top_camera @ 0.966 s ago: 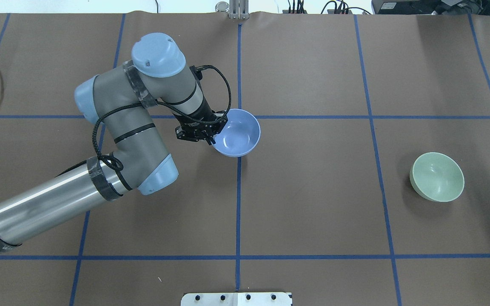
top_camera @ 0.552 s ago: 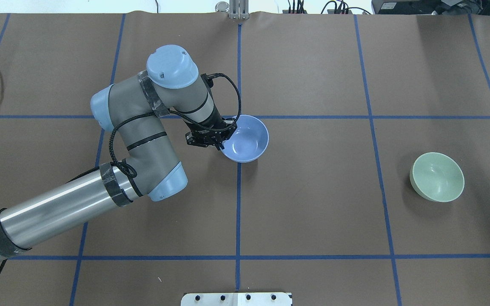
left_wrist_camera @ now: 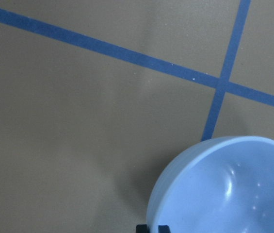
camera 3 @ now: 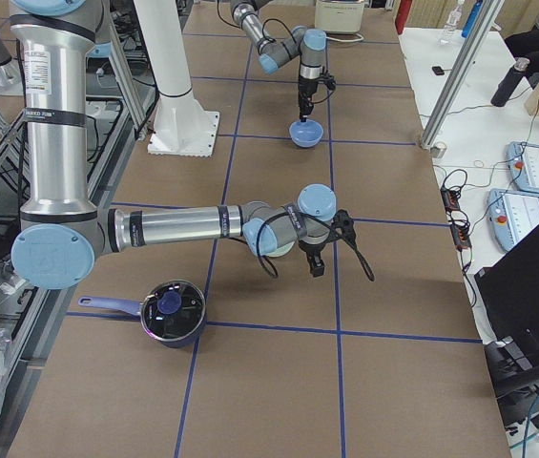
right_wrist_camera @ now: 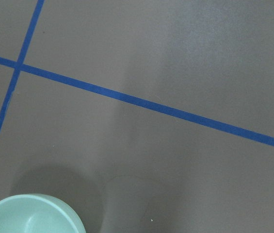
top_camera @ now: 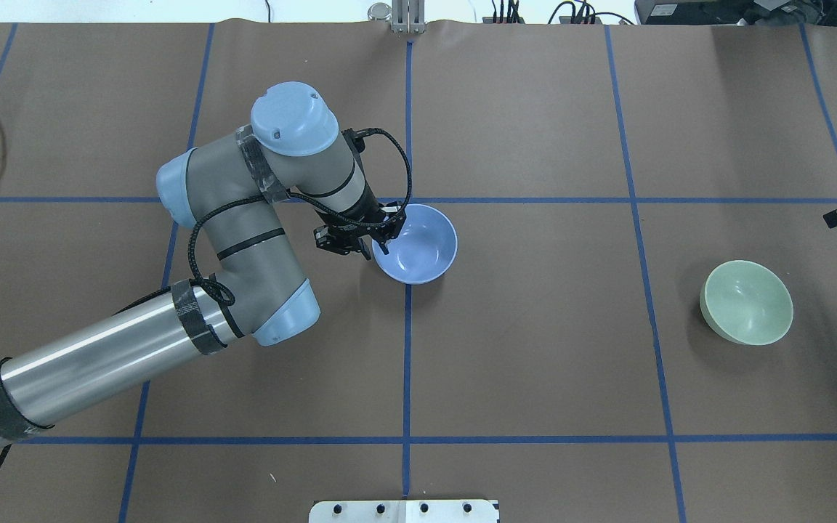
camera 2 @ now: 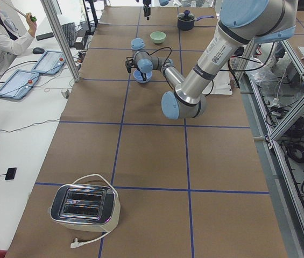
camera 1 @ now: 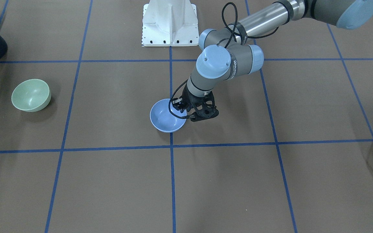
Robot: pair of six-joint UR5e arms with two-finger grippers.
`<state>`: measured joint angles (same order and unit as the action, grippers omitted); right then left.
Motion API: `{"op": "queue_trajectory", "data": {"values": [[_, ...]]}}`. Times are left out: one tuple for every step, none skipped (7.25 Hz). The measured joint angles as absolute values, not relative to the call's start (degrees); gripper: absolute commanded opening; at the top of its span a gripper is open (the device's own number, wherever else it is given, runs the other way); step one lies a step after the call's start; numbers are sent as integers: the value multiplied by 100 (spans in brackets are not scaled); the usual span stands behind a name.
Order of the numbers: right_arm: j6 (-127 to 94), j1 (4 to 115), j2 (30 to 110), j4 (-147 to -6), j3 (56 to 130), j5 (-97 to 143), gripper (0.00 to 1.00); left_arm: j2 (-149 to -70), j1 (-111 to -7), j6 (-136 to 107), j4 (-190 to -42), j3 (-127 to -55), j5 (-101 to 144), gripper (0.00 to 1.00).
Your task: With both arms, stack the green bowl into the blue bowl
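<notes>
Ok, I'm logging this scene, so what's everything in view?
blue bowl: one, periwinkle, table centre
green bowl: one, mint, robot's right side
pot: one, dark, lidded, table's right end
toaster: one, silver, table's left end
pedestal: one, white, robot's base
table: one, brown with blue tape grid
operator: one, white coat, beside table
left arm: one, silver-grey, reaching to centre
right arm: one, silver-grey, over right side
left gripper: one, black, opening at blue bowl's rim
right gripper: one, black, near green bowl, state unclear
</notes>
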<state>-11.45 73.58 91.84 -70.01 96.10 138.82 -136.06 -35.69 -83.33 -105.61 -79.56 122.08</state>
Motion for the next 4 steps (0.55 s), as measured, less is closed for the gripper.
{"op": "queue_trajectory", "data": {"values": [[-1157, 7310, 9184, -6998, 9618, 13895, 100, -13598, -3579, -8333, -10554, -7986, 12208, 75], [-1174, 7235, 9183, -6988, 9627, 13900, 100, -13588, -3622, -8328, -10545, -8031, 12206, 75], [-1201, 7135, 9190, -6898, 9635, 13936, 100, -13578, -3744, -8263, -10538, -8055, 12215, 75], [-1303, 7023, 9211, -6712, 9638, 14042, 100, -13551, -3935, -8078, -10529, -8064, 12244, 74]]}}
